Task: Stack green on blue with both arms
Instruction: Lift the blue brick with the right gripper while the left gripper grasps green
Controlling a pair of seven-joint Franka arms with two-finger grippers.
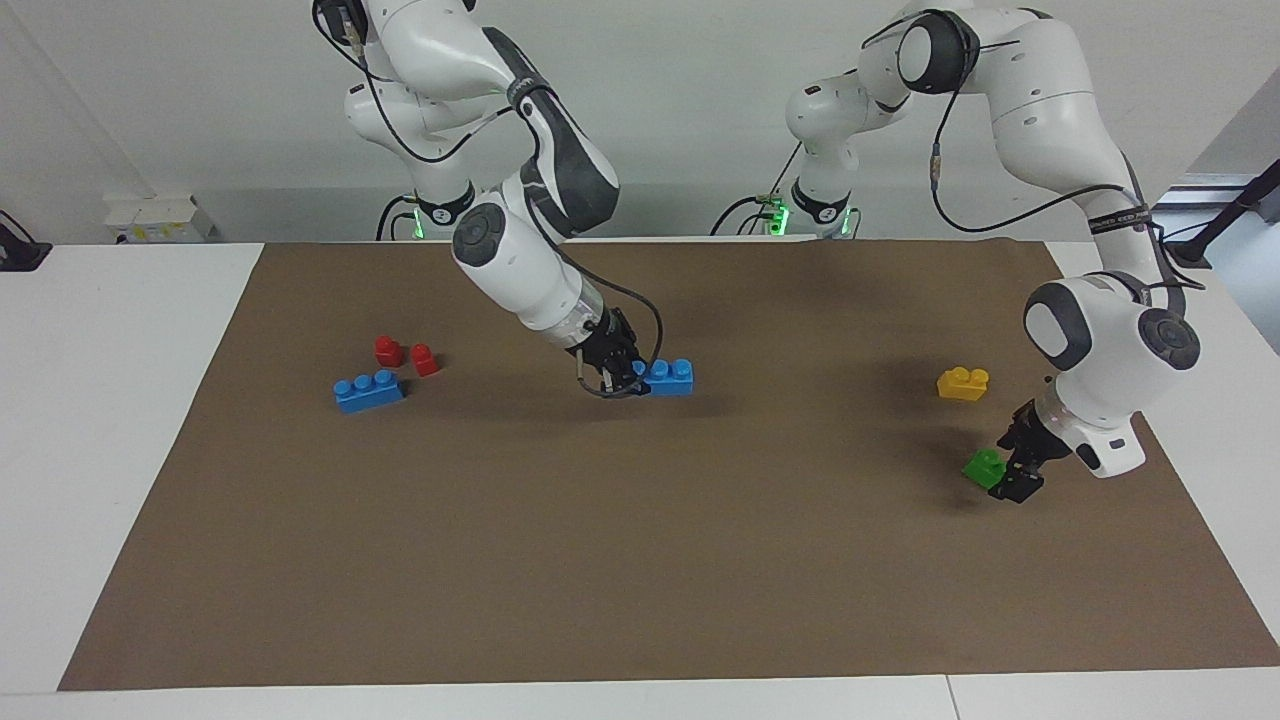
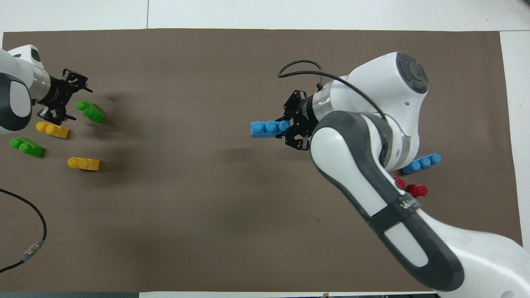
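My right gripper (image 1: 634, 381) is shut on one end of a blue three-stud brick (image 1: 670, 377) and holds it just above the mat's middle; in the overhead view the gripper (image 2: 290, 126) grips the brick (image 2: 268, 128) by its end. My left gripper (image 1: 1008, 478) is open beside the bright-green two-stud brick (image 1: 985, 468), which lies on the mat at the left arm's end. In the overhead view the gripper (image 2: 75, 103) has this green brick (image 2: 91, 112) just beside its open fingers.
A second blue brick (image 1: 369, 390) and two red pieces (image 1: 388, 350) lie at the right arm's end. A yellow brick (image 1: 963, 383) lies near the left gripper. The overhead view shows two yellow bricks (image 2: 52, 129) (image 2: 83, 164) and a darker green brick (image 2: 27, 147).
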